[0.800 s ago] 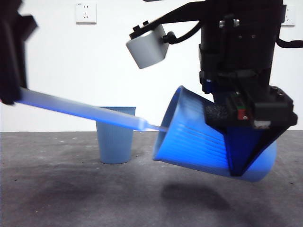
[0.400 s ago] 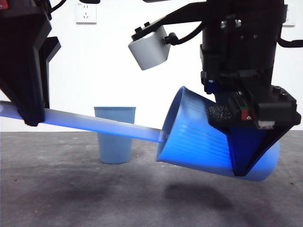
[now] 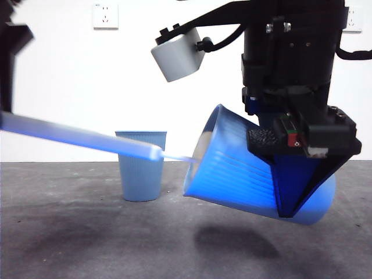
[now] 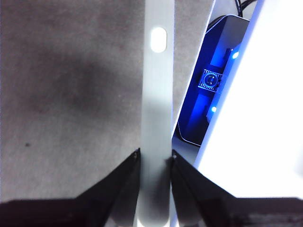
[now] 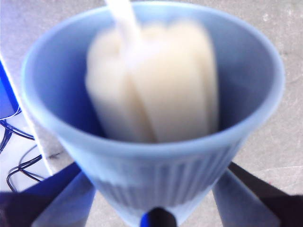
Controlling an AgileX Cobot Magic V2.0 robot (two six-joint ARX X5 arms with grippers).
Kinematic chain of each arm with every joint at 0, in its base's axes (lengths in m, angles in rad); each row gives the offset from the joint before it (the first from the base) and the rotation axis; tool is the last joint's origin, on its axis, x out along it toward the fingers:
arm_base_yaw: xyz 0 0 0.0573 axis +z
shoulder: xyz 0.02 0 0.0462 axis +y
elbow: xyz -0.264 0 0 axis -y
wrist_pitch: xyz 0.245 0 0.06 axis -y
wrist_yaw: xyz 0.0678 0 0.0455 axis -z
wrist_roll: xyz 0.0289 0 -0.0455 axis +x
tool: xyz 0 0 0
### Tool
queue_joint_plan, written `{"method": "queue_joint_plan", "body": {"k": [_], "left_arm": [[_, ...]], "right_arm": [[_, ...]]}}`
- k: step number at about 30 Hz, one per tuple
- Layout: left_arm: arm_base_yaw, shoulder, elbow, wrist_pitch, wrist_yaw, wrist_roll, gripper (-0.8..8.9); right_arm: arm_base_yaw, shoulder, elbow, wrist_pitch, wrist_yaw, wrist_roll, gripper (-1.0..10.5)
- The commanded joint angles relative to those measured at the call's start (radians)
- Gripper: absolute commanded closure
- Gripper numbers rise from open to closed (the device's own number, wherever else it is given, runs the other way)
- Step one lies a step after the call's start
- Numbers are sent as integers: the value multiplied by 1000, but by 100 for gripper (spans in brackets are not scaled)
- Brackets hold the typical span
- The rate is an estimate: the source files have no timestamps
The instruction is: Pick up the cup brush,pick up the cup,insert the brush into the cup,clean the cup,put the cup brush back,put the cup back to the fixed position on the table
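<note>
The right gripper [image 3: 290, 192] has its jaws clenched on the cup [image 3: 238, 174], one black jaw down the near side of the ribbed wall, holding it well above the worktop [image 3: 87, 238] and tipped so the mouth faces about 10 o'clock. In the right wrist view the cup [image 5: 156, 156] sits between the two jaws with its open mouth nearest the camera, and the cream sponge head of the cup brush [image 5: 156, 85] fills most of the inside, blurred.

The left gripper [image 4: 154, 158] is grasping the cup brush [image 4: 158, 94] by its flat grey handle, a jaw pressed on each edge, with the pale oval hole of the handle further along. In the front view the brush [image 3: 81, 139] slants from the left edge at 9 o'clock down into the cup's mouth.

Against half a second ago, the left arm has pulled up and out to the left, so only a dark sliver shows at the top left corner, and the handle now slopes more steeply. The cup has shifted slightly left.

The right arm hangs down from 12 o'clock, big and dark, wrist camera jutting left. A second cup [image 3: 141, 165] stands upright on the worktop behind, at 8 o'clock from the held one.
</note>
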Motion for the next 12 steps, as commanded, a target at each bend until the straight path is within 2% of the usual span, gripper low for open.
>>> {"method": "queue_joint_plan", "body": {"k": [1, 12], "left_arm": [[25, -46, -5, -23, -16, -40, 822], [80, -274, -5, -150, -43, -97, 822]], "right_arm": [[5, -2, 3, -6, -4, 12, 963], [5, -2, 3, 2, -4, 39, 963]]}}
